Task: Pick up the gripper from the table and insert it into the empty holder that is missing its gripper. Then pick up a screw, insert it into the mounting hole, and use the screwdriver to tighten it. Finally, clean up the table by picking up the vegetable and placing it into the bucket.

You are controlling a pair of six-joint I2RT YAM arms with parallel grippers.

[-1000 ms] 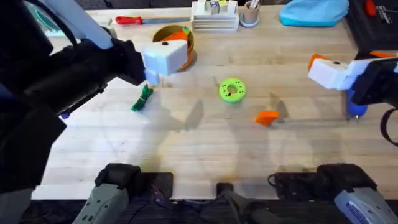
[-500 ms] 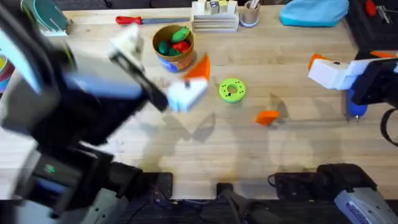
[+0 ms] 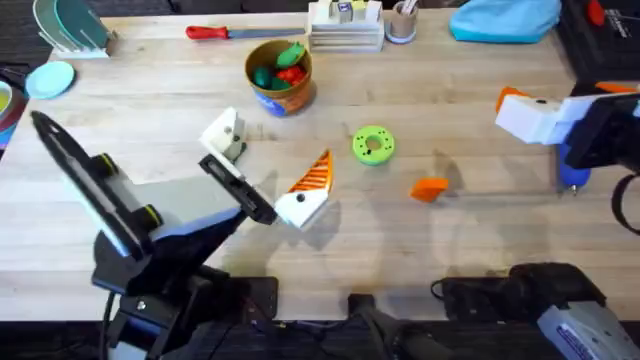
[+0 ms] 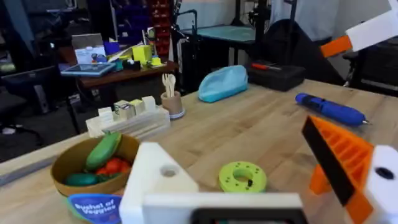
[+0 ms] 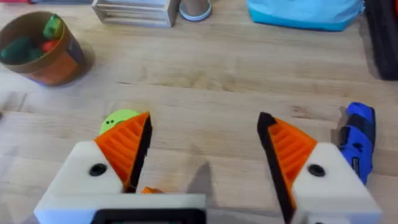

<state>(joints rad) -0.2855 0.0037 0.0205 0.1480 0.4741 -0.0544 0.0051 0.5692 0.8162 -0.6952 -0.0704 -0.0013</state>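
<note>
1. The gripper [image 3: 430, 188]: 1 loose orange wedge standing up on the table, touching nothing. Its long axis runs roughly upright; which end is the thin one cannot be told. It sits between the 2 arms' tools, nearer the right gripper [image 3: 535, 115], with the green disc [image 3: 373, 144] on the side toward the left gripper [image 3: 270, 155]. The right wrist view catches a sliver of it [image 5: 146, 190] under one of that tool's own fingers.

2. The holder [image 3: 225, 133]: the white mount on the left gripper, bare of a finger. The left wrist view shows the round hole in its face [image 4: 161, 177], which the overhead does not resolve. The partner mount carries 1 ribbed orange finger [image 3: 315, 175]. The 2 mounts stand spread well apart, pinching nothing.

3. Right gripper: both orange fingers fitted and spread wide in the right wrist view [image 5: 202, 124], with nothing between them.

4. The screwdriver [image 3: 572, 178]: blue handle lying just beside the right gripper, partly under it in the overhead; the left wrist view shows its full length [image 4: 329, 109].

5. The bucket [image 3: 280, 75]: upright beyond the holder, holding green and red toy pieces.
</note>
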